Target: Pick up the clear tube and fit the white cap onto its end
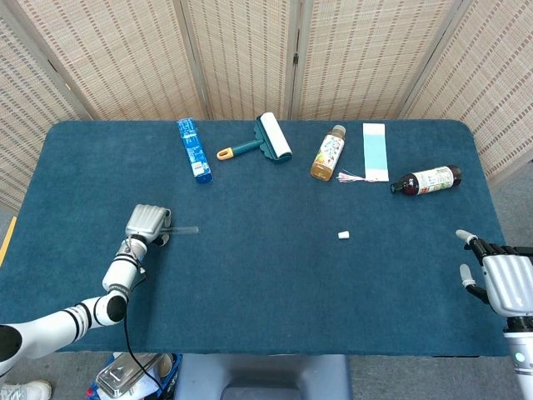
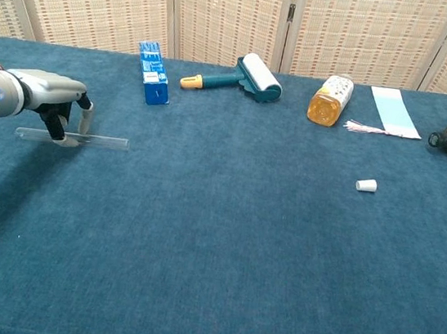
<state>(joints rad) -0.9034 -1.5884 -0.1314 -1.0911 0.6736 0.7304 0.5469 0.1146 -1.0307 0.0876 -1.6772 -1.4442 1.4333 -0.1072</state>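
The clear tube (image 1: 183,230) (image 2: 99,142) lies flat on the blue cloth at the left side. My left hand (image 1: 147,222) (image 2: 42,94) is low over its middle, fingers pointing down on either side of it, one fingertip (image 2: 86,121) behind the tube and the thumb in front. The tube rests on the table, not lifted. The small white cap (image 1: 343,235) (image 2: 365,185) lies on its own right of centre, far from the tube. My right hand (image 1: 500,282) hangs past the table's right edge with fingers spread and nothing in it; the chest view does not show it.
Along the back lie a blue box (image 1: 194,149), a lint roller (image 1: 265,140), an amber bottle (image 1: 328,153), a light-blue sheet (image 1: 376,151) and a dark bottle (image 1: 429,179). Folding screens stand behind the table.
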